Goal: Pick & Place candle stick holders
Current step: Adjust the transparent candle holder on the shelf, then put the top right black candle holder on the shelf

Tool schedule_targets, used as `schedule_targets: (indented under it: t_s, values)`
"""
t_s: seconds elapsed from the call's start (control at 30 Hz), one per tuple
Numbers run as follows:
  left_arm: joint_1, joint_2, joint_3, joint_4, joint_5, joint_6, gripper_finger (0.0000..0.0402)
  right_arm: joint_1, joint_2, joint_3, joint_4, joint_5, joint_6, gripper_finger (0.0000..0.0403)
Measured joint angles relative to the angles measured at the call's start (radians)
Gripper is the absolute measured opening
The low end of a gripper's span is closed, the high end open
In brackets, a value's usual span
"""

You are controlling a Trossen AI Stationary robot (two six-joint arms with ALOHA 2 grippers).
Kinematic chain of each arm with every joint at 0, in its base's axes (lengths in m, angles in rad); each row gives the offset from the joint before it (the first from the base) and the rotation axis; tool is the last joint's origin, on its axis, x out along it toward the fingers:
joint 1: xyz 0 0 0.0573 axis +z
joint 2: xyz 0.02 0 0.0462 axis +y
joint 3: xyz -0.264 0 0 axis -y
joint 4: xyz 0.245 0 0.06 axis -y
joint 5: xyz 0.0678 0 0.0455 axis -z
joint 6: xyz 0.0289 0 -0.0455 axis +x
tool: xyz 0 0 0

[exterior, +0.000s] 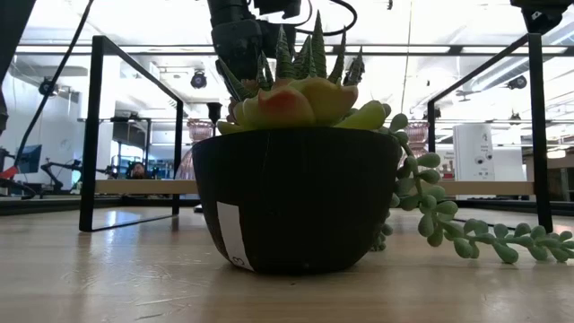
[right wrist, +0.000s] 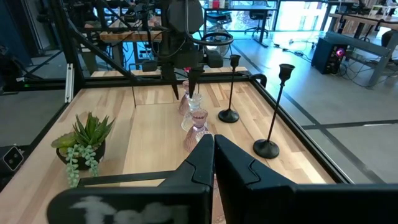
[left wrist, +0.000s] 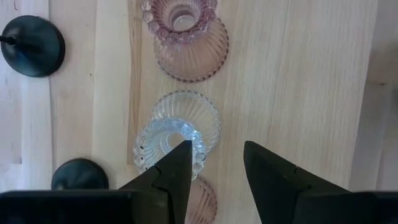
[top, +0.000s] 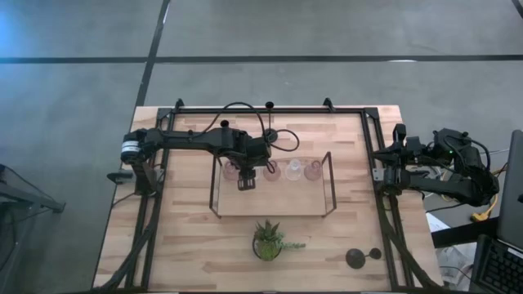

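Note:
Several small squat glass candle stick holders, pink and clear, stand in a row on the wooden board of the wire-framed tray (top: 327,189). My left gripper (left wrist: 214,146) hangs open above that row, pointing steeply down (top: 246,183). One fingertip (left wrist: 184,149) is over the rim of a clear holder (left wrist: 180,121); bare board shows between the fingers. A pink holder (left wrist: 186,38) stands beyond it. Two black thin-stemmed holders (right wrist: 230,87) (right wrist: 273,106) stand past the tray's far side. A third (top: 356,259) stands near the front right. My right gripper (right wrist: 213,155) waits shut at the table's right edge. My left gripper comes from above, pointing down. One fingertip overlaps the beaded top rim (left wrist: 163,138) of the clear holder, which stands upright on the tray. Whether that finger touches the rim I cannot tell. Nothing lies between the two fingers.
A small green potted plant (top: 268,241) sits in front of the tray and fills the low view (exterior: 296,188). The tray's black wire frame (top: 214,184) rises around the board. A black pipe frame (top: 359,110) borders the table. Bare wood lies to the tray's left and right.

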Motion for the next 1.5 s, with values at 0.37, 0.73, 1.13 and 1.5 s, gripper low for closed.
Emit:
schedule_targets:
  t_s: [0.37, 0.73, 1.13, 1.5]
  values:
    - [0.0, -0.002, 0.0, -0.001, 0.001, -0.013, 0.0147, 0.0, 0.0, 0.0, 0.0, 0.0, 0.0, 0.0008]
    - [-0.019, -0.03, 0.109, -0.107, -0.081, -0.065, 0.0147, 0.0, 0.0, 0.0, 0.0, 0.0, 0.0, 0.0008]
    - [-0.196, -0.219, 0.106, -0.09, -0.538, -0.193, 0.0147, 0.0, 0.0, 0.0, 0.0, 0.0, 0.0, 0.0008]
    - [-0.275, -0.327, -0.034, -0.008, -1.008, -0.403, 0.0147, 0.0, 0.0, 0.0, 0.0, 0.0, 0.0, 0.0008]
